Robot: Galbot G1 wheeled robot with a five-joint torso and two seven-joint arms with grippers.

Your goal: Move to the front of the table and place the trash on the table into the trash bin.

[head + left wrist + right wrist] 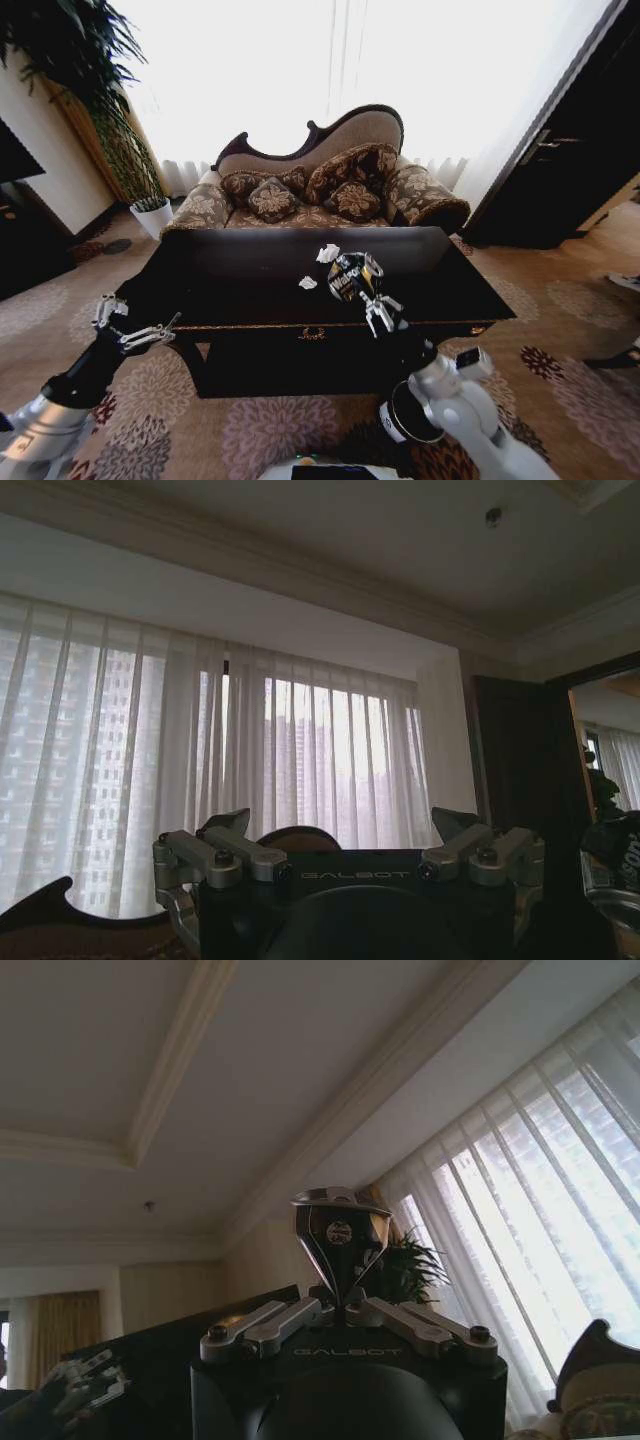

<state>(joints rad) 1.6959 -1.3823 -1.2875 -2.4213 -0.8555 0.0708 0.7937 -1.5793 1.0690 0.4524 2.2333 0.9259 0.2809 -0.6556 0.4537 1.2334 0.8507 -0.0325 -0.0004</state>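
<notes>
Two paper scraps [318, 266] lie on the table [250, 290]; right claw [366, 296] pinches the black wrapper; left claw [135, 322] spread; bin [400, 415] half hidden.

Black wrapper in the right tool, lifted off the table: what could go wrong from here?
1. The black wrapper sits tilted in the right tool; it may slip out.
2. The trash bin lies low beside the right arm, so the drop may miss.
</notes>
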